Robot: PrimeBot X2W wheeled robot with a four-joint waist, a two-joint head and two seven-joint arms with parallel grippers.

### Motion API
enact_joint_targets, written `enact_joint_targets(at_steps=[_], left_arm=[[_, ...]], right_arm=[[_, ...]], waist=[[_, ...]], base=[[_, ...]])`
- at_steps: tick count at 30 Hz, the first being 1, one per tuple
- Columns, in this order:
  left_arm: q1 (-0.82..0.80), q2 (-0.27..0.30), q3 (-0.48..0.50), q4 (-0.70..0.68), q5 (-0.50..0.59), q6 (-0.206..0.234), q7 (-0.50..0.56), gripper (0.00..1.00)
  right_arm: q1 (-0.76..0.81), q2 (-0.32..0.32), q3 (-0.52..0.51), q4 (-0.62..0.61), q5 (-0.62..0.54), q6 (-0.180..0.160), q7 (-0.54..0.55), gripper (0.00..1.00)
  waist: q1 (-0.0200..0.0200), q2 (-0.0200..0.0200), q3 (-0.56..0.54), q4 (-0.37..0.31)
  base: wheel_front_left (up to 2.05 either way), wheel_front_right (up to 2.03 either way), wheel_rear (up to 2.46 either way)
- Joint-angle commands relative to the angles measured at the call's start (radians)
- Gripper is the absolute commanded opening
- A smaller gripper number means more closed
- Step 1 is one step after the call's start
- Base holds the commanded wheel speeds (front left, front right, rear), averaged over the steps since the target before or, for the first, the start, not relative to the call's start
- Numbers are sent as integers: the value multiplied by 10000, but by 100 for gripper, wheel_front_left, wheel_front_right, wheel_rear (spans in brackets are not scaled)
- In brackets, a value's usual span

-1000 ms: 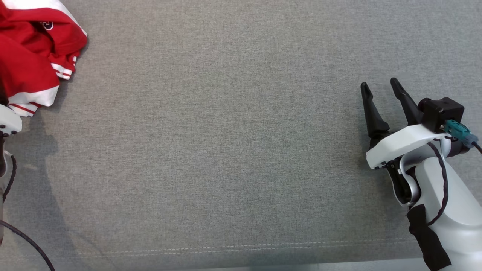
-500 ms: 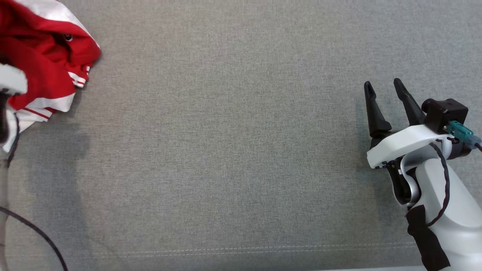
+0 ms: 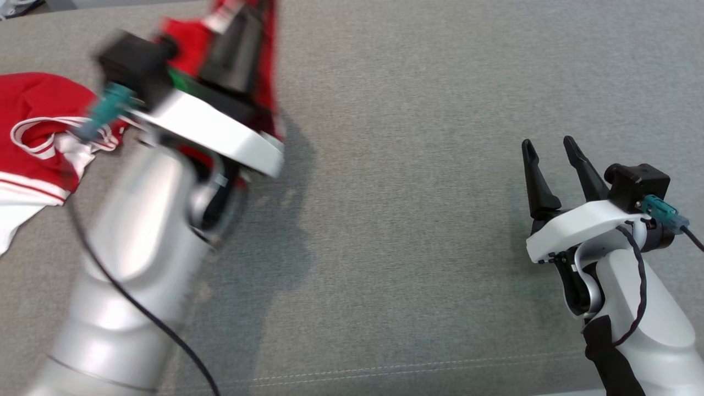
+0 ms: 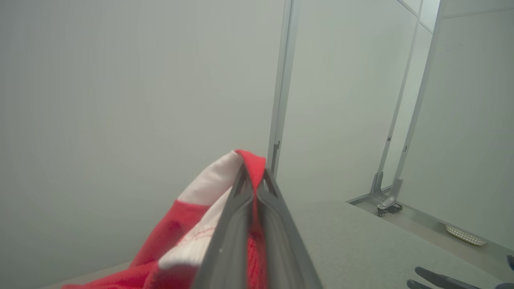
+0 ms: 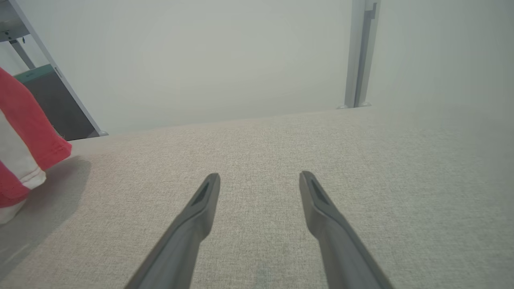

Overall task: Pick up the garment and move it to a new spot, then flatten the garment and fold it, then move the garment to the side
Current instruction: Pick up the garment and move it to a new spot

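The left gripper (image 3: 245, 38) and its forearm (image 3: 137, 247) are blurred. Its fingertips run off the top edge, partly wrapped in the red and white garment (image 3: 33, 110). Behind the gripper, the garment is cut off at the side. Left of the right gripper (image 5: 260, 176), only a cropped piece of the garment appears.

The garment (image 3: 33, 104) is cloth, the table cover (image 3: 412, 110) matt and coarse-woven.

Left gripper (image 4: 253, 180) raised, fingers pressed together on the garment (image 4: 176, 228); right gripper (image 3: 548, 144) level, fingers parted.
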Motion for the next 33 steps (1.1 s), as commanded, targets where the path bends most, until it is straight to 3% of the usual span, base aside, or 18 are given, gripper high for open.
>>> enact_joint_targets(at_steps=[1, 5, 9, 11, 12, 14, 17, 33], left_arm=[[186, -21, -157, -180, -166, -67, 44, 0], [467, -891, -1412, 341, -372, -69, -46, 0], [644, -1328, -2712, 1333, -497, -69, -286, 0], [791, -1417, -3238, 1991, -700, -69, -332, 49], [877, -1446, -3433, 2236, -844, -70, -365, 100], [1098, -1486, -4101, 2712, -992, -70, -442, 100], [1322, -1498, -4252, 2928, -1174, -70, -483, 100], [3884, -868, -707, 1197, 1080, 609, -494, 100]], right_arm=[[161, 80, 167, -174, 75, 44, -134, 100], [206, 126, 190, -145, 95, 44, -134, 100], [247, 154, 293, -56, 134, 44, -134, 100], [249, 180, 346, -22, 161, 44, -134, 100], [260, 188, 351, -9, 176, 44, -134, 100], [321, 154, 282, 23, 214, 44, -134, 100], [438, 85, 162, 56, 208, 44, -134, 100], [1069, 84, 666, -309, 139, 44, -134, 100]], waist=[[0, 0, -87, -232], [0, 0, -127, -629], [0, 0, -201, -989], [0, 0, -257, -1140], [0, 0, -301, -1187], [0, 0, -435, -1180], [0, 0, -654, -1033], [0, 0, -1945, 130]], base=[[0, 0, 0], [0, 0, 0], [0, 0, 0], [0, 0, 0], [0, 0, 0], [0, 0, 0], [0, 0, 0], [0, 0, 0]])
